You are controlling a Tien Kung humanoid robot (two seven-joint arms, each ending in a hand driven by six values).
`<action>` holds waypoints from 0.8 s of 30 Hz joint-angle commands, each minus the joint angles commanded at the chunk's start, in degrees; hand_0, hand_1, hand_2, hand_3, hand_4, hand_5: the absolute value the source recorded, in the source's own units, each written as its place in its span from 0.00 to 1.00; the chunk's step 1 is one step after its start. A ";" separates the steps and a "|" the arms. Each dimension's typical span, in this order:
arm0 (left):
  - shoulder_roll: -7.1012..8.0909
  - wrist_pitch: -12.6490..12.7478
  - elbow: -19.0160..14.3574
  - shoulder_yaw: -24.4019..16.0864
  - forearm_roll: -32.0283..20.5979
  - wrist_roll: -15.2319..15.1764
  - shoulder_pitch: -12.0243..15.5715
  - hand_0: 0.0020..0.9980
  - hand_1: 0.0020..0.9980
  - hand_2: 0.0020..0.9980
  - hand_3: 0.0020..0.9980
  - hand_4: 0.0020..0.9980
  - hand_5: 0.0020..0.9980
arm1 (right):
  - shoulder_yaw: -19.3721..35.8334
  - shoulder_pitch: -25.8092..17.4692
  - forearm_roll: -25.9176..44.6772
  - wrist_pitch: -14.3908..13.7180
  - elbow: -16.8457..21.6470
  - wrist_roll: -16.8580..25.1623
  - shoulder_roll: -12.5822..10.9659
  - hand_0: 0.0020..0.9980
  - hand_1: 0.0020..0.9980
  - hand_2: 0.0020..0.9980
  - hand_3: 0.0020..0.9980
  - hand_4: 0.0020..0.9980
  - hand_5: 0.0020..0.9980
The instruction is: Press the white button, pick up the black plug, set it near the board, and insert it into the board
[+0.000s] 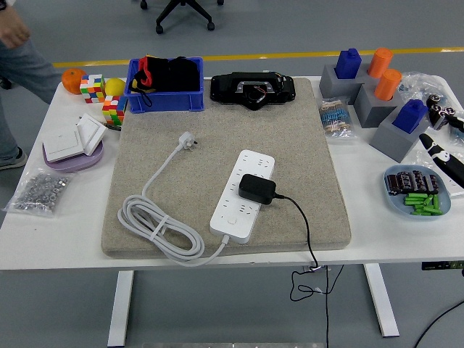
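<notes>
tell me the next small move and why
Probably none beyond parking the arm: the black plug already sits seated in the white power strip, and the right robot hand is at the table's right edge, holding nothing visible.

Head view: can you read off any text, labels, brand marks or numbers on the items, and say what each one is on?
No text can be read.
Power strip: no readable marking.
Black plug: no label shows.
Black device at the mat's far edge: details too small to read.
Packet right of the mat: its print is blurred.
Batteries in the blue dish: markings too small.
</notes>
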 joint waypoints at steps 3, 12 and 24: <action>0.19 0.04 0.00 0.56 -0.40 -0.04 -0.85 0.71 0.67 0.58 0.68 0.66 0.27 | 3.15 0.60 -0.43 0.08 -0.08 -0.17 0.74 0.98 0.89 0.83 0.82 1.00 0.72; 1.07 -0.11 0.00 0.58 0.97 0.26 -0.49 0.71 0.67 0.58 0.68 0.66 0.27 | 5.17 -0.92 -0.76 0.47 -0.62 -1.16 -1.53 0.98 0.89 0.83 0.82 1.00 0.72; 0.18 -0.28 0.00 1.54 0.21 0.18 -0.25 0.71 0.66 0.58 0.68 0.66 0.27 | 10.03 -2.30 -1.51 0.70 1.16 -2.06 0.21 0.97 0.89 0.83 0.81 1.00 0.72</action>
